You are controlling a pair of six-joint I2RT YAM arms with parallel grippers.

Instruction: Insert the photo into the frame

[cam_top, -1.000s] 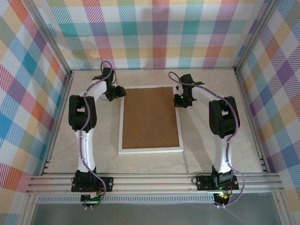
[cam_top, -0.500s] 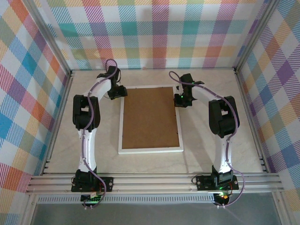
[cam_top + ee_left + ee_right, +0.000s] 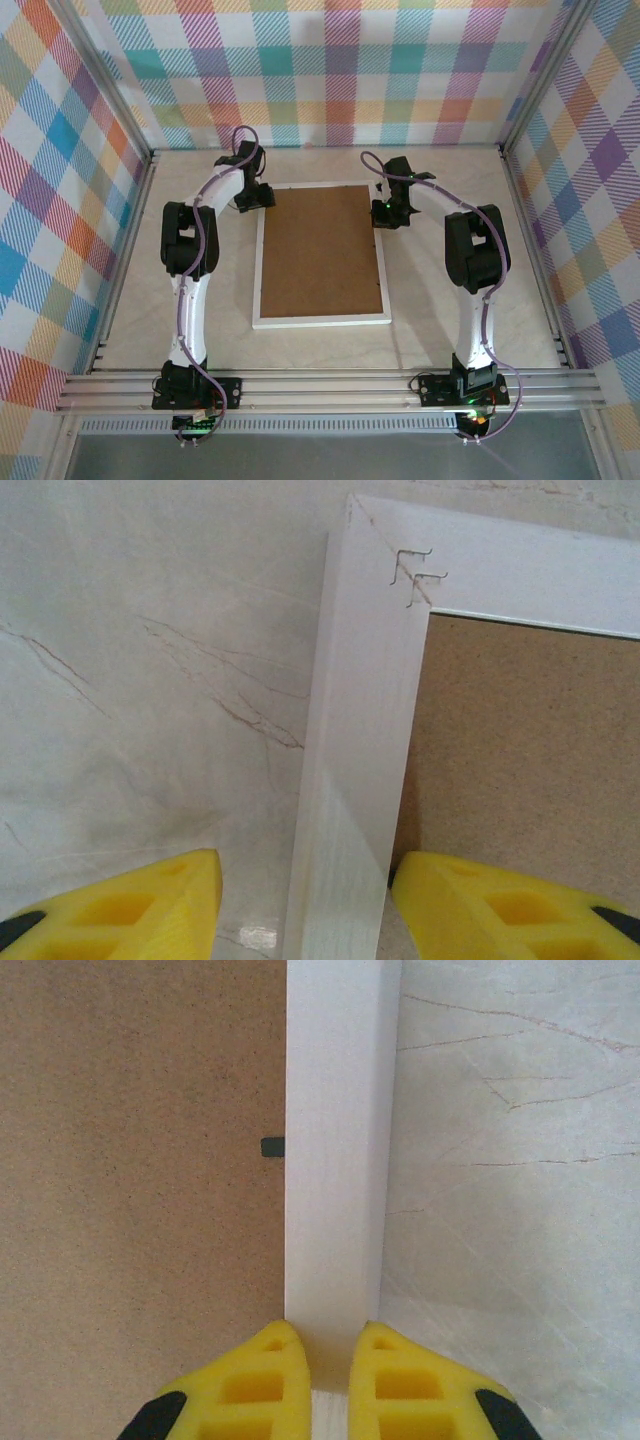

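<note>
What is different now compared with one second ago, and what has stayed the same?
The left gripper moved along the left border of the frame toward its far corner, jaws open astride the border. Nothing was gripped or released. The right gripper and the frame stayed put.

Pale marbled tabletop (image 3: 420, 300) enclosed by colourful plaid walls (image 3: 330, 70).

Bright, even light, faint shadows, wrist views slightly soft.
</note>
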